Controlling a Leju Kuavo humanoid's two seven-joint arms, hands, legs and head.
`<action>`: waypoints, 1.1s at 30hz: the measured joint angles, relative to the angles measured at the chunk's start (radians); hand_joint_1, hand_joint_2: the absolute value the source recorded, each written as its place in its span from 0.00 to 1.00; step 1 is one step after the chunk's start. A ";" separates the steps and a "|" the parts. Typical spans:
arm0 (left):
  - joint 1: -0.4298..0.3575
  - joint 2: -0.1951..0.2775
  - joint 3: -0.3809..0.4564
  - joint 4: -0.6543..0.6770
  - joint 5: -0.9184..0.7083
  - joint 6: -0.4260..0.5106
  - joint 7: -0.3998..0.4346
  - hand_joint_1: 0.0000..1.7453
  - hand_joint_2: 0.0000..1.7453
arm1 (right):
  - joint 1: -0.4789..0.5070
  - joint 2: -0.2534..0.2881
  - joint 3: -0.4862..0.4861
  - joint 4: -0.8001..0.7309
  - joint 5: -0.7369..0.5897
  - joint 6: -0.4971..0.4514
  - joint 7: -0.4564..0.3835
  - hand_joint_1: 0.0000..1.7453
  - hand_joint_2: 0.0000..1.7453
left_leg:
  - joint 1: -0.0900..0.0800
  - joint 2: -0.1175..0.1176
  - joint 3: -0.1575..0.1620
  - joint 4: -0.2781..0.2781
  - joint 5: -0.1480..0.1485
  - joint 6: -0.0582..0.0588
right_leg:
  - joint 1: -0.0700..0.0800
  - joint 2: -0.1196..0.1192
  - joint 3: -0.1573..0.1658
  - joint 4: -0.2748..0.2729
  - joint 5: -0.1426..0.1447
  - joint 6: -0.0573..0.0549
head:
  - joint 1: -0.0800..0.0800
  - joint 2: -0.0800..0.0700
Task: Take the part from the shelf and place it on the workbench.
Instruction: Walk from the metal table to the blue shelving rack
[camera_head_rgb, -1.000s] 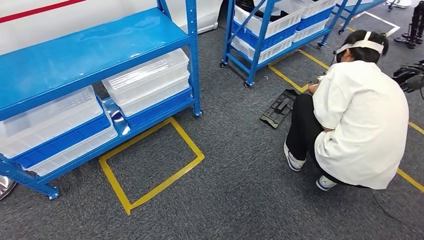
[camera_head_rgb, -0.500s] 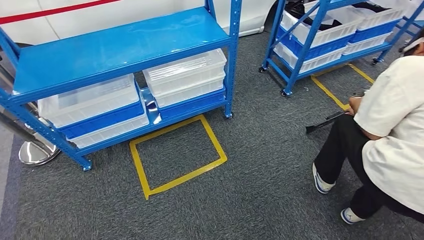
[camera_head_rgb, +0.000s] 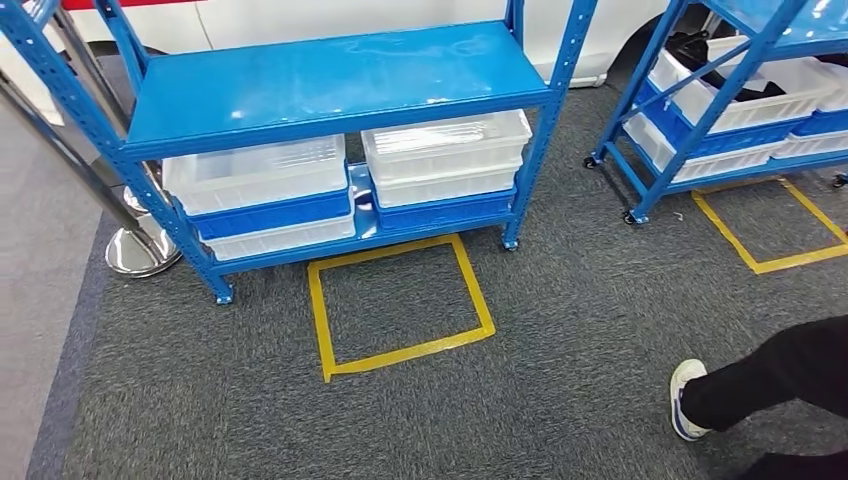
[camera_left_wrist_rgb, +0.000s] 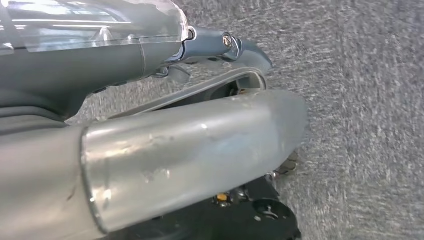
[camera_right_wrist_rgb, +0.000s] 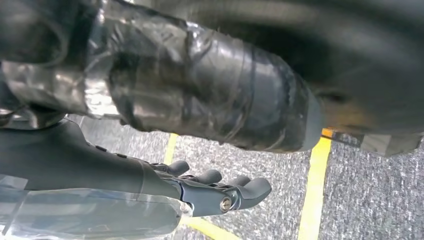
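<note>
Camera swung left since earlier; shelf (camera_head_rgb: 340, 80) now centred for me, person's leg (camera_head_rgb: 770, 380) at edge. Right robot hand (camera_right_wrist_rgb: 215, 190) empty, fingers loosely extended; left robot hand (camera_left_wrist_rgb: 220, 50) grip unclear.

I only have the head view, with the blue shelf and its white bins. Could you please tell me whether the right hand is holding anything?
Observer: No. In the right wrist view the right hand holds nothing, and its fingers are apart and lightly curled.
Operator: Thank you. What lies behind it in that view?
Observer: Grey carpet, crossed by yellow tape lines.
Operator: And the left hand, please?
Observer: The left wrist view shows the left hand hanging over the carpet. Its fingers are mostly hidden, so I cannot tell whether it is open.
</note>
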 joint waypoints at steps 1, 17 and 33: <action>0.001 0.000 0.000 0.000 0.006 0.002 -0.001 0.00 0.00 | 0.000 0.000 0.000 0.000 0.000 0.000 0.000 0.00 0.00 | 0.000 -0.015 0.000 0.002 0.000 0.000 | -0.001 0.004 0.010 -0.027 0.029 -0.002 | 0.000 0.000; 0.026 0.001 0.101 -0.023 0.089 -0.080 -0.103 0.00 0.00 | 0.014 0.014 -0.104 0.000 -0.101 -0.044 -0.014 0.00 0.00 | 0.005 0.027 -0.147 0.235 -0.028 -0.054 | 0.002 0.009 0.157 -0.265 0.088 -0.052 | -0.001 0.000; 0.050 0.004 0.090 -0.034 0.063 -0.087 -0.087 0.00 0.00 | 0.015 0.021 -0.154 -0.001 -0.094 -0.042 -0.021 0.00 0.00 | 0.001 0.021 0.173 -0.028 -0.128 0.000 | -0.002 0.002 -0.086 -0.087 0.040 0.007 | 0.002 0.000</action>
